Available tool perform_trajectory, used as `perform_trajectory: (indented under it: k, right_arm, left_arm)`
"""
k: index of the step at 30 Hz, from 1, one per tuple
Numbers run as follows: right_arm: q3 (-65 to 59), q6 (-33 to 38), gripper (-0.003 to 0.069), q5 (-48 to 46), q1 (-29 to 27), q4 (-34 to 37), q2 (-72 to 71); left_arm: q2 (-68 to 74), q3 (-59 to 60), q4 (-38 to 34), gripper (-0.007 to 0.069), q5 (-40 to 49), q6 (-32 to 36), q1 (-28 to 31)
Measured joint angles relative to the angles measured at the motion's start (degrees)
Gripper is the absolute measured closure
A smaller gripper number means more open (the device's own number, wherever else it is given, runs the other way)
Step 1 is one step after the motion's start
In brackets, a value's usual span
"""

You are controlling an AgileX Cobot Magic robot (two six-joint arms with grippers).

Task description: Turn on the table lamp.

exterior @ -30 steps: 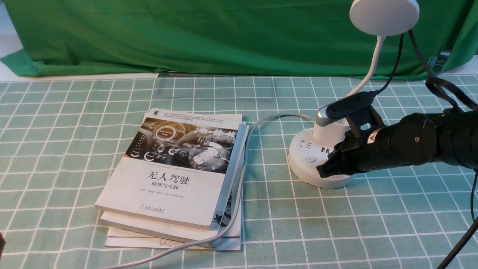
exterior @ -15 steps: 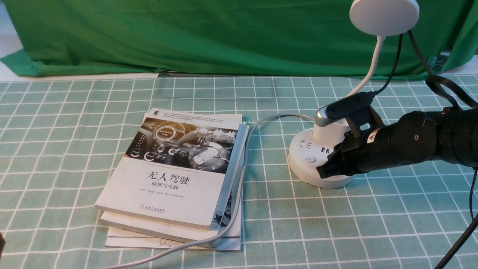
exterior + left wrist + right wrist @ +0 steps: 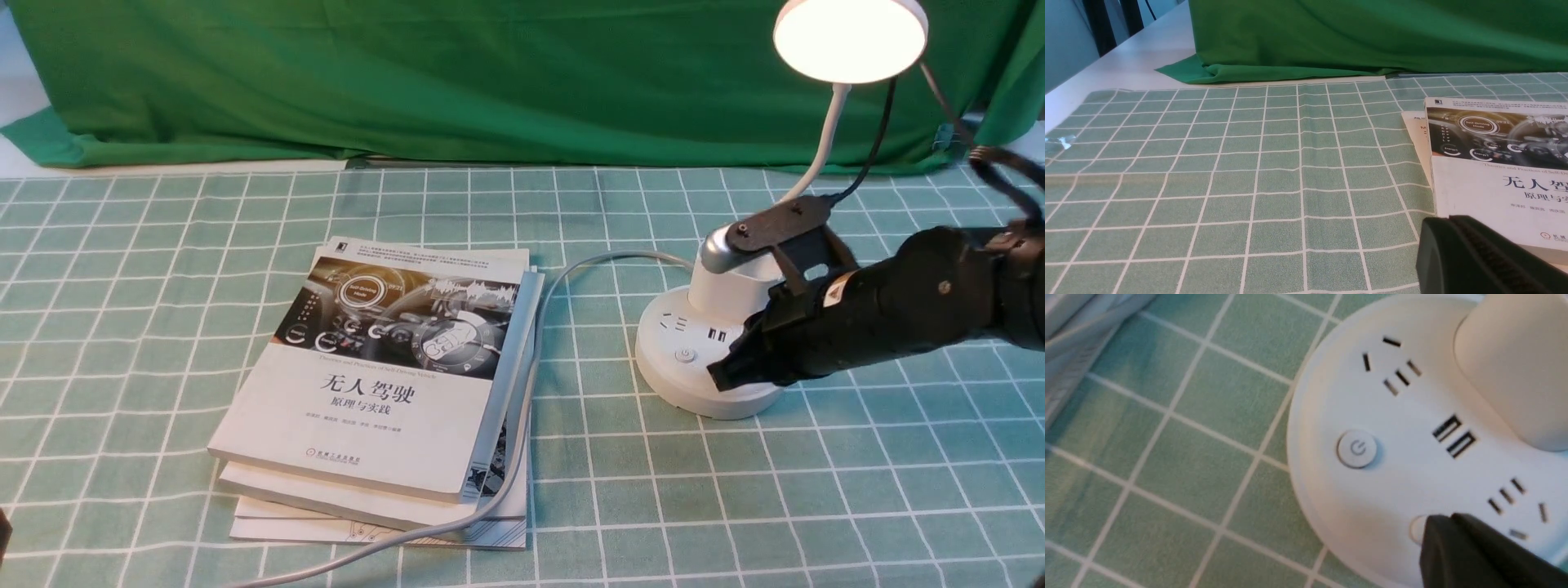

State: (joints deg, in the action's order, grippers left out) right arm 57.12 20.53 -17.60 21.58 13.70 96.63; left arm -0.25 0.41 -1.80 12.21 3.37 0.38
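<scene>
The white table lamp [image 3: 709, 359] stands upright on its round puck base, its disc head glowing warm.

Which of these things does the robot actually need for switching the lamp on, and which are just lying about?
For the job:
- table lamp, its head lit
- right gripper, tip at a half-hidden button on the base

Lying about:
- stack of books
- green backdrop
- checked tablecloth
- left gripper, far from the lamp

Table lamp [image 3: 849, 39] newly alight, its base slightly farther right.
</scene>
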Motion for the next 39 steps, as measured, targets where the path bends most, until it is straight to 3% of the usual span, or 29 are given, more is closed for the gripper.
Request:
perform_trajectory:
  k: [20,35,39]
  right_arm:
    - [-31.04,-8.44,0.0616,5.38,-0.52,-0.18,-66.98]
    - [-42.39,-8.72,0.0586,4.64,-0.68,-0.6,-89.87]
    - [-44.93,-9.89,0.0575,4.47,-4.14,-5.72,-94.31]
  left_arm:
    - [0.0,0.0,0.0,0.0603,0.0,0.0,0.0]
    - [0.0,0.0,0.0,0.0603,0.0,0.0,0.0]
    - [0.0,0.0,0.0,0.0603,0.0,0.0,0.0]
